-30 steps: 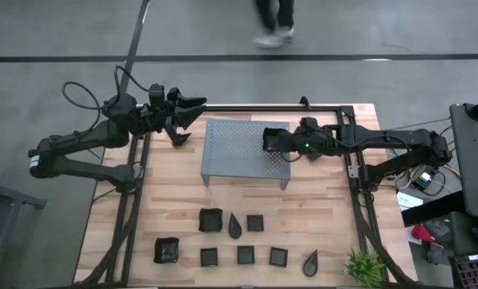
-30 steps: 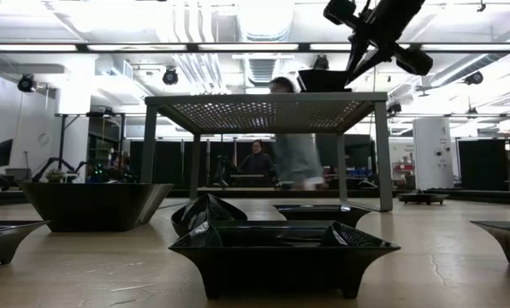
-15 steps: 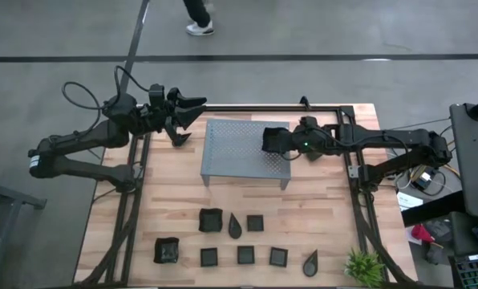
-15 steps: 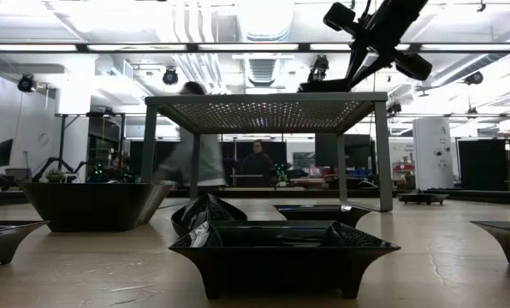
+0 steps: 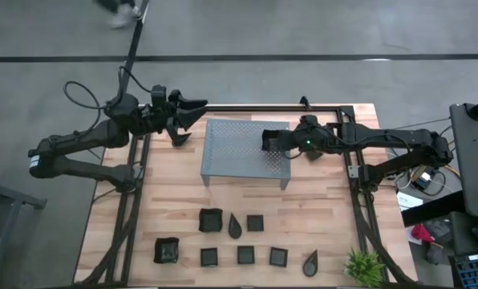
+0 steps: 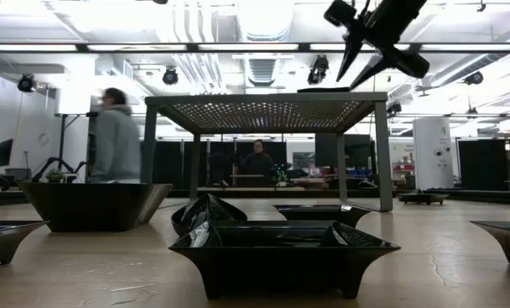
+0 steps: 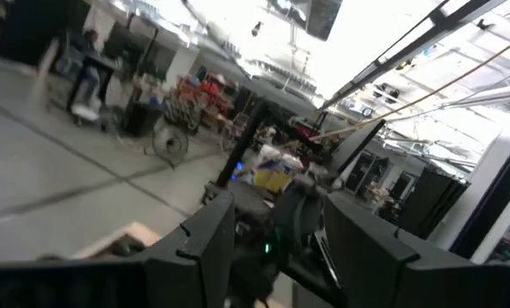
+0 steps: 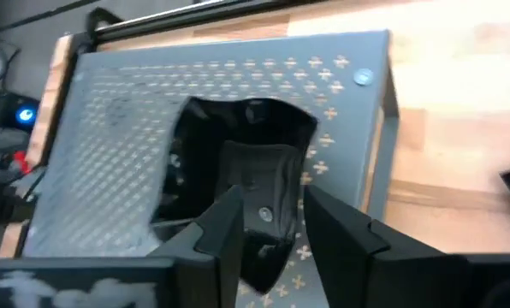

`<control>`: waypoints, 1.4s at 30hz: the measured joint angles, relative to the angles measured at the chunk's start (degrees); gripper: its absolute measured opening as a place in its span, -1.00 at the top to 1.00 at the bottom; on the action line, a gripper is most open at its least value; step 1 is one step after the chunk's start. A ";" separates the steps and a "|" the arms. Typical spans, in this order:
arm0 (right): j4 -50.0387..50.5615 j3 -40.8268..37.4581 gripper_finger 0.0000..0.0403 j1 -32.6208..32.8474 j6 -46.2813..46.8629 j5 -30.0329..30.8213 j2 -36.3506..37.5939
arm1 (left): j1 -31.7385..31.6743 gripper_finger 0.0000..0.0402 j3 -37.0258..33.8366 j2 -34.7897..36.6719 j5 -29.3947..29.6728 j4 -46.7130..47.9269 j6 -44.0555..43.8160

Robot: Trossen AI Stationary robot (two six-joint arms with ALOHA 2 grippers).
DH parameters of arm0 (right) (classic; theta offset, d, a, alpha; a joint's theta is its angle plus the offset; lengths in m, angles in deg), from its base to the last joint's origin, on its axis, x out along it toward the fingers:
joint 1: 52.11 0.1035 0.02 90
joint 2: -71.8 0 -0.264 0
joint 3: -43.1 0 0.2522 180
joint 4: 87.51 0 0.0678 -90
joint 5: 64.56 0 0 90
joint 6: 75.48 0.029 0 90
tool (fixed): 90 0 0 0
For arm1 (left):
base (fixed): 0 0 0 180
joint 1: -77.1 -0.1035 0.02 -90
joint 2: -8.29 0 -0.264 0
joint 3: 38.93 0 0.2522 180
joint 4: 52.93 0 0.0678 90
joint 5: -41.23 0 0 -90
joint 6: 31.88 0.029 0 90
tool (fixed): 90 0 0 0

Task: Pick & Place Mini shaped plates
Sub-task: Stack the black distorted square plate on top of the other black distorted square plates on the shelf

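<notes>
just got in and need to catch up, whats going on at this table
The right arm's tool is over the grey perforated rack, where it has set a black mini plate; its fingers have parted and the plate lies on the rack top. The left arm's tool waits open beyond the rack's far left corner, holding nothing. More black plates lie in two rows on the wooden table near the front edge, not yet moved. A person stands in the room behind.

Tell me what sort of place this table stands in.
Probably a large robotics lab or workshop hall: exposed ducts and strip lights overhead, a bare concrete floor with marked lines around the wooden table, and a person walking among equipment stands behind it.
</notes>
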 joint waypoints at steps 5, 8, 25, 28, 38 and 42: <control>-0.19 3.26 0.31 0.41 -5.96 0.17 0.67 | 0.00 0.13 0.00 0.01 -4.03 6.66 -2.74; -0.18 5.64 0.30 0.41 -9.22 0.20 0.62 | 0.04 0.13 0.00 0.00 -6.55 11.23 -4.65; -0.37 11.62 0.45 0.41 -16.49 0.38 0.56 | 8.04 0.13 -0.79 0.68 -22.09 39.91 -24.95; -1.54 11.62 0.47 0.41 -16.66 0.35 0.50 | 12.77 0.13 -1.02 0.38 -21.51 44.02 -29.24; -2.66 14.30 0.55 0.43 -24.70 -3.46 0.52 | 28.08 0.13 -7.47 0.33 -1.18 49.40 -50.51; -2.57 16.90 0.58 0.43 -29.39 -4.33 0.52 | 31.31 0.13 -11.83 -0.72 2.59 47.59 -58.91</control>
